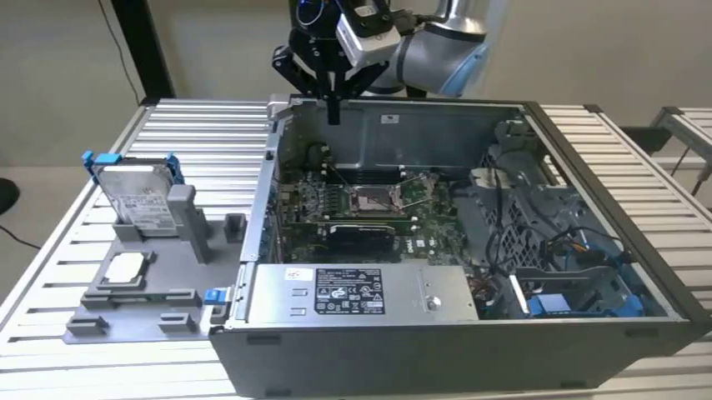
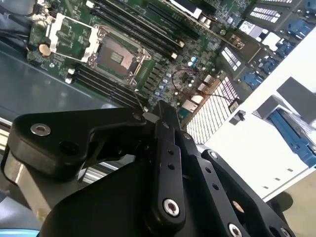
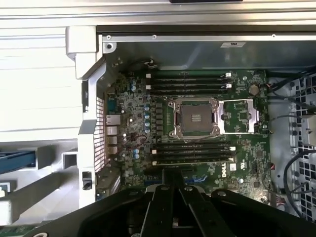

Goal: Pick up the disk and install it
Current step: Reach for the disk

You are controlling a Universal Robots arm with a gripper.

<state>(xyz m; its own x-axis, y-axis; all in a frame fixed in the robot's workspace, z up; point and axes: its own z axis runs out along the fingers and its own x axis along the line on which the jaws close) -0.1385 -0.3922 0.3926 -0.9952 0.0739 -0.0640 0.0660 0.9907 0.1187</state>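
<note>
While the gripper (image 1: 332,115) hangs over the open computer case (image 1: 445,358), I note its fingers pressed together, empty. Disk (image 1: 139,198) stands upright in the grey fixture (image 1: 133,315), well apart, at the exterior view's left.

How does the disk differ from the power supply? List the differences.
The disk stands upright in a fixture outside the case; the power supply sits inside it. The disk is smaller than the power supply. The disk has a blue frame; the power supply has none. Both are grey and labelled.
</note>
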